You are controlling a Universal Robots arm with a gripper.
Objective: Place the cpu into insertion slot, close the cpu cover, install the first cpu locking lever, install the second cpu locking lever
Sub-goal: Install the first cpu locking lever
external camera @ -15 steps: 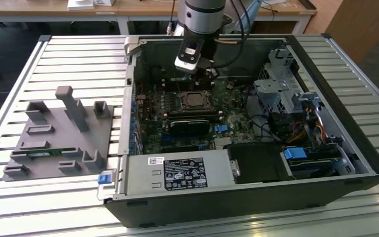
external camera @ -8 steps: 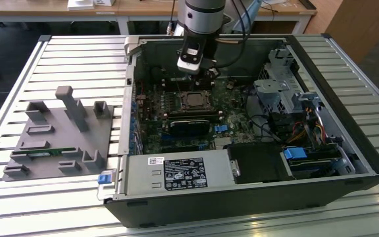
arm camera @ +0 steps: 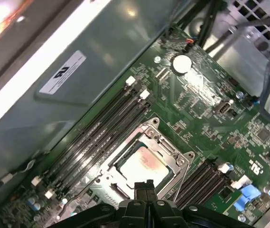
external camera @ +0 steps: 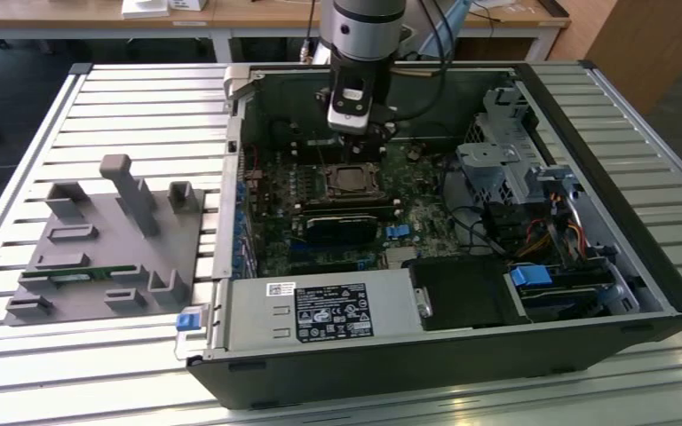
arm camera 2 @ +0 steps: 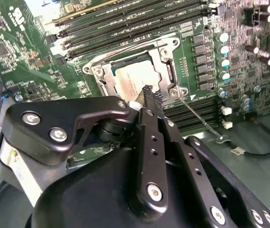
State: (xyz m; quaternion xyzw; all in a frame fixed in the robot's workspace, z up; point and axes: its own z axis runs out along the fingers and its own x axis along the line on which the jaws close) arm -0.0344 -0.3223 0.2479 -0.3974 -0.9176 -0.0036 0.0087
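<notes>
We see one open black computer case (external camera: 625, 293) holding one green circuit board (arm camera: 206, 118). Two banks of long black memory slots (arm camera: 94, 149) flank the insertion slot (arm camera 2: 127, 61). One cpu (arm camera: 142, 167), flat and dull silver, sits in that slot, framed by the silvery cpu cover (arm camera: 178, 159). The gripper (arm camera 2: 150, 92) hides the chip's near edge. One thin wire lever (arm camera 2: 199, 116) slants off a socket corner. The gripper's black fingers are pressed together, holding nothing; we cannot tell whether they touch the chip.
</notes>
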